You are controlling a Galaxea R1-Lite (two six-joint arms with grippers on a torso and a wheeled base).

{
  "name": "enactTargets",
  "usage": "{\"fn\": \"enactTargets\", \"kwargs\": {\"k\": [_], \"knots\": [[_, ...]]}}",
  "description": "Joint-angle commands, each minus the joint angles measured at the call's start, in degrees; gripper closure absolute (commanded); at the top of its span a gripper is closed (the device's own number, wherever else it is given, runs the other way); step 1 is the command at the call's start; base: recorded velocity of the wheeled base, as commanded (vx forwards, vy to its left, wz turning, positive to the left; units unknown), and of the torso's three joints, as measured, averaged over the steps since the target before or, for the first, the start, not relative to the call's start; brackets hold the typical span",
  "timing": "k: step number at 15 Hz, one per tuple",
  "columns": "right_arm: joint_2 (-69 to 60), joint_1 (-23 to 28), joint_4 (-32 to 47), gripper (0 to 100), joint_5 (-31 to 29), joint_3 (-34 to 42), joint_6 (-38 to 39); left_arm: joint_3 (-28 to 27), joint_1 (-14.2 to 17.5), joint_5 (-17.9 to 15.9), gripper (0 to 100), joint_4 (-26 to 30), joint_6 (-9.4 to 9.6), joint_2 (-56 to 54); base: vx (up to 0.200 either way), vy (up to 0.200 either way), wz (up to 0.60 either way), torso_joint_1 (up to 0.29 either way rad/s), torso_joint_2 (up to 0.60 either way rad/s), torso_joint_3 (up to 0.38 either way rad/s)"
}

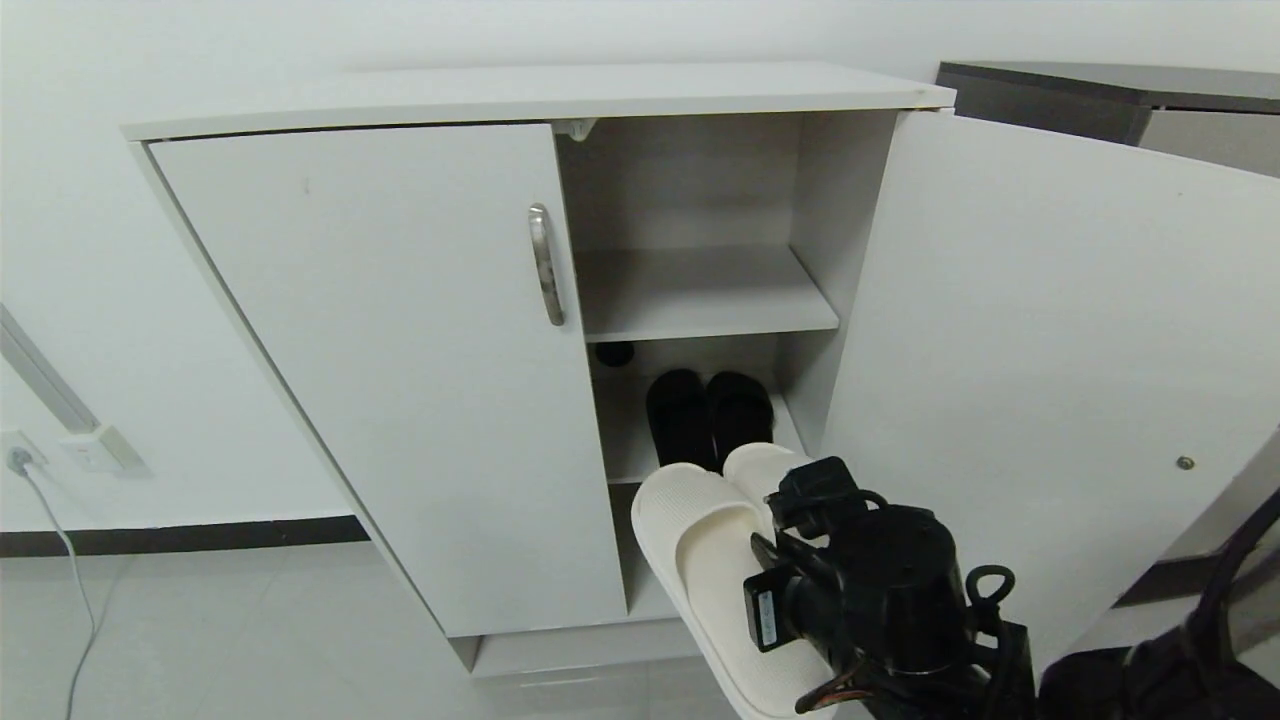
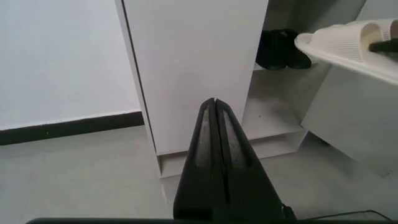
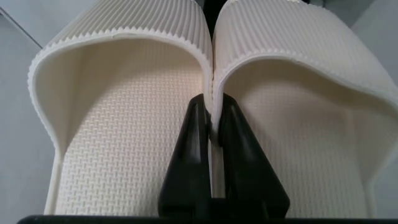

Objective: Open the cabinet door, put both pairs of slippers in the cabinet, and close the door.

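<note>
— Head view: what do you count?
— Two pairs. Two black slippers (image 1: 708, 415) sit side by side on the cabinet (image 1: 540, 95)'s second shelf (image 1: 622, 450). Its right door (image 1: 1050, 330) is open and its left door (image 1: 400, 380) is closed. Two white slippers (image 1: 700, 545) are held up before the opening. One label (image 1: 764, 607) on the arm is too small to read.
— Left wrist?
— My left gripper (image 2: 214, 102) is pressed together, facing the closed door.
— Right wrist?
— My right gripper (image 3: 212, 118) is clamped on both white slippers' inner walls.
</note>
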State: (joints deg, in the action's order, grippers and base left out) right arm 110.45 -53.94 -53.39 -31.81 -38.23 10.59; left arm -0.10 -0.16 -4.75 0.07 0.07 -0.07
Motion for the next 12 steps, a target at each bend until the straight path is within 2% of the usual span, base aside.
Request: {"fn": "enactTargets", "kwargs": {"k": [1,3,7,10,12], "knots": [[1.2,-1.3,7.8,100,-6.4,-8.8,2.5,0.0,0.0,0.0,100,0.0,0.01,0.1,0.000,0.000,0.00,0.000,0.00,0.000],[0.8,-1.5,17.0,100,-11.1,-15.7,3.4,0.0,0.0,0.0,100,0.0,0.10,0.1,0.000,0.000,0.00,0.000,0.00,0.000],[0.1,-1.0,26.2,100,-14.2,-28.1,3.2,0.0,0.0,0.0,100,0.0,0.10,0.1,0.000,0.000,0.00,0.000,0.00,0.000],[0.0,-1.0,30.8,100,-16.2,-35.2,2.8,0.0,0.0,0.0,100,0.0,0.10,0.1,0.000,0.000,0.00,0.000,0.00,0.000],[-0.4,-1.0,31.3,100,-16.2,-36.4,1.1,0.0,0.0,0.0,100,0.0,0.10,0.1,0.000,0.000,0.00,0.000,0.00,0.000]]}}
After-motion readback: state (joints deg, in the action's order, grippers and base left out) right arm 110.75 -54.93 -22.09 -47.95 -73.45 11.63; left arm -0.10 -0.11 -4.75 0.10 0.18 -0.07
